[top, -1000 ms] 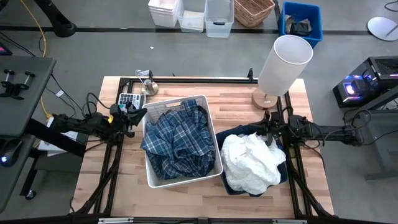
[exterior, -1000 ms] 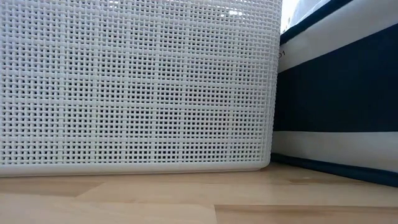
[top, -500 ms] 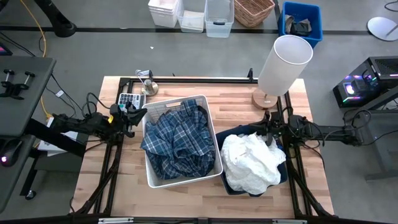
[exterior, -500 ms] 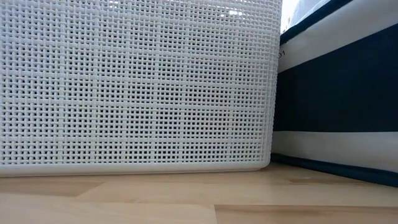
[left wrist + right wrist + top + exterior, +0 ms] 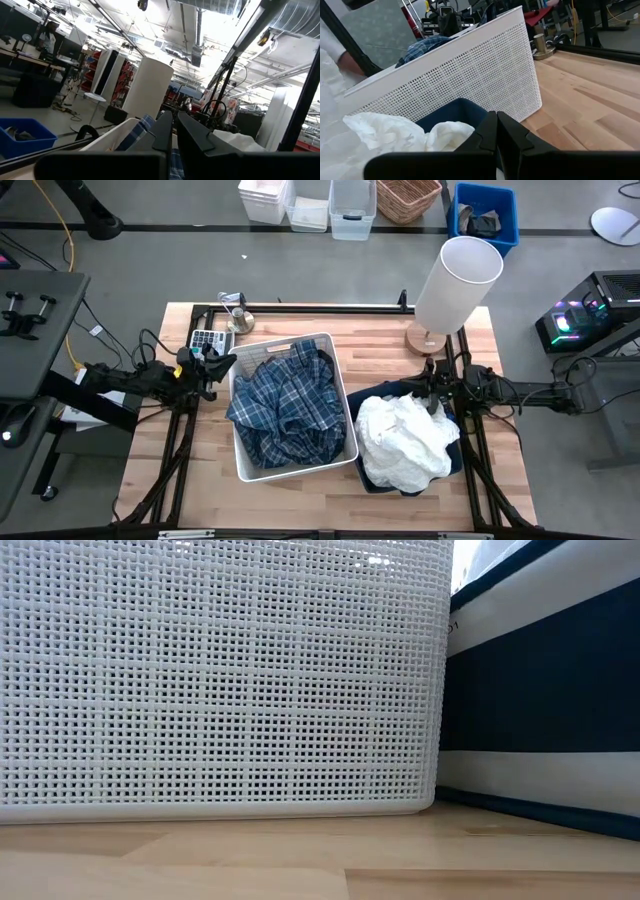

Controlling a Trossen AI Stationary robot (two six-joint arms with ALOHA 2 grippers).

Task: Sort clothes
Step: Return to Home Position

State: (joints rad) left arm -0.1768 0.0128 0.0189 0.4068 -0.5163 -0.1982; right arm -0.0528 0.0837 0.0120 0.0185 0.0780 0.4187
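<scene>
The blue-and-white plaid shirt [image 5: 285, 405] lies heaped in the white plastic bin [image 5: 340, 395]; a dark garment [image 5: 275, 348] shows at the bin's far end. White clothes [image 5: 405, 442] lie piled in the navy blue bin [image 5: 456, 455]. My left gripper [image 5: 228, 363] is shut and empty, just off the white bin's far left corner. My right gripper [image 5: 428, 402] is shut and empty at the far edge of the navy bin, beside the white pile. The shirt also shows in the left wrist view [image 5: 145, 125] and the white clothes in the right wrist view [image 5: 395, 132].
A white cylinder on a wooden base [image 5: 452, 285] stands at the table's far right. A calculator [image 5: 206, 340] and a small metal piece [image 5: 236, 310] lie at the far left. Bins and a basket [image 5: 405, 198] stand on the floor beyond the table. Bare wood lies along the near edge.
</scene>
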